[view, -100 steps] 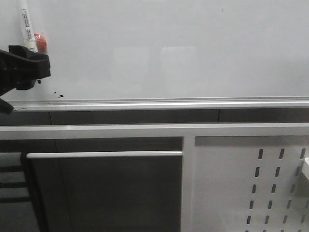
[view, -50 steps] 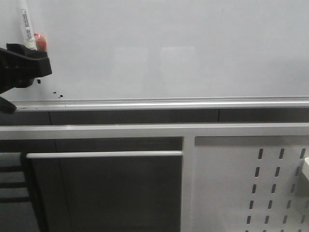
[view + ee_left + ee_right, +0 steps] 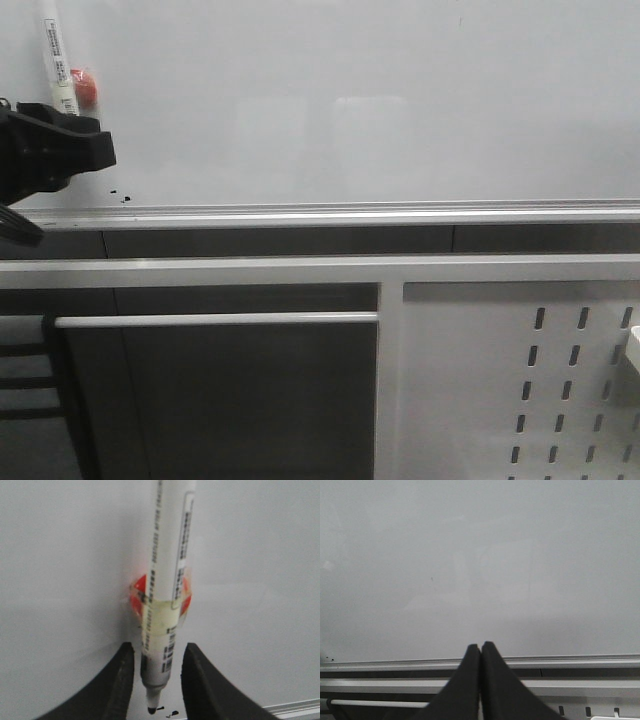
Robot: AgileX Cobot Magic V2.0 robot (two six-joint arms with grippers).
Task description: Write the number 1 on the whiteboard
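The whiteboard (image 3: 380, 110) fills the upper front view, with a silver rail (image 3: 350, 214) along its lower edge. No number 1 shows on it, only tiny black ink specks (image 3: 120, 195). A white marker (image 3: 55, 55) lies against the board at the far left beside a red round piece (image 3: 86, 88). My left gripper (image 3: 60, 150) is at the marker's lower end. In the left wrist view its fingers (image 3: 125, 680) stand either side of the marker (image 3: 165, 580) with small gaps, open. The black tip (image 3: 151, 710) points at the specks. My right gripper (image 3: 480, 647) is shut and empty before the board (image 3: 470, 555).
Below the rail are a white frame bar (image 3: 300, 268), a white rod (image 3: 215, 320) and a white metal panel with slotted holes (image 3: 470, 380) at lower right. A dark opening lies at lower left.
In the front view my left gripper has shifted slightly right and lower along the marker. The marker, red piece and specks have stayed put.
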